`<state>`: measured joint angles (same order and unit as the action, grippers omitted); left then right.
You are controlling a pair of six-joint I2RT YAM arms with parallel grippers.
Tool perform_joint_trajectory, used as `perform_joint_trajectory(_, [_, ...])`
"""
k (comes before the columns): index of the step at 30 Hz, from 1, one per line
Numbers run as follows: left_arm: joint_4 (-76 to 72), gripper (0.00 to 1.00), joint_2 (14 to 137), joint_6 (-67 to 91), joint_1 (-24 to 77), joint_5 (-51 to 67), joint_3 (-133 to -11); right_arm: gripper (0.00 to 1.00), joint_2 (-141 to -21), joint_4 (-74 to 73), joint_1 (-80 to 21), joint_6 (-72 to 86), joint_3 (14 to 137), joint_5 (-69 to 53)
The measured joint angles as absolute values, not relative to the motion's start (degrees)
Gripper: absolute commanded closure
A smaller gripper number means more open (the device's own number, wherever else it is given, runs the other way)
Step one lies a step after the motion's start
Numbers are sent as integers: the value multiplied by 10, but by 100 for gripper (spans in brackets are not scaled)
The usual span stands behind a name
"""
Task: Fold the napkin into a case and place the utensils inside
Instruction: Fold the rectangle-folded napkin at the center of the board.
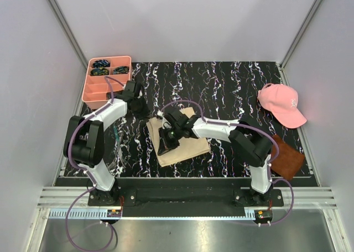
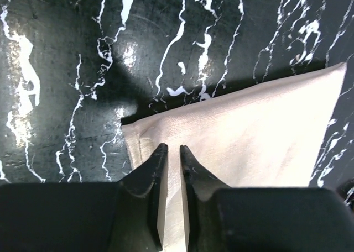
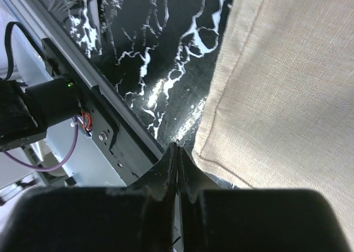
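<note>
My left gripper is nearly closed over the napkin corner beneath it, and I can't tell if it's pinching; right gripper is closed empty beside the hem. A weak pinch could let the fold slip

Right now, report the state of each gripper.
Left gripper: closed on the soft beige cloth napkin.
Right gripper: closed beside the napkin's corner, nothing visibly between its jaws.
</note>
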<state>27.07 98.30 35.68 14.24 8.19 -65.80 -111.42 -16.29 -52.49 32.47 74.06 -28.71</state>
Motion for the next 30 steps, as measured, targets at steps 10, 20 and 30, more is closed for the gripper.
perform_joint_trajectory(10, [233,84,970,380,150,106,-642,97,-1143,-88,-525,372,672,-328])
perform_joint_trajectory(20, [223,84,998,379,155,77,-576,99,-1142,4,-525,414,612,-358])
perform_joint_trajectory(30, [219,74,964,377,145,41,-549,98,-1128,82,-525,456,558,-367])
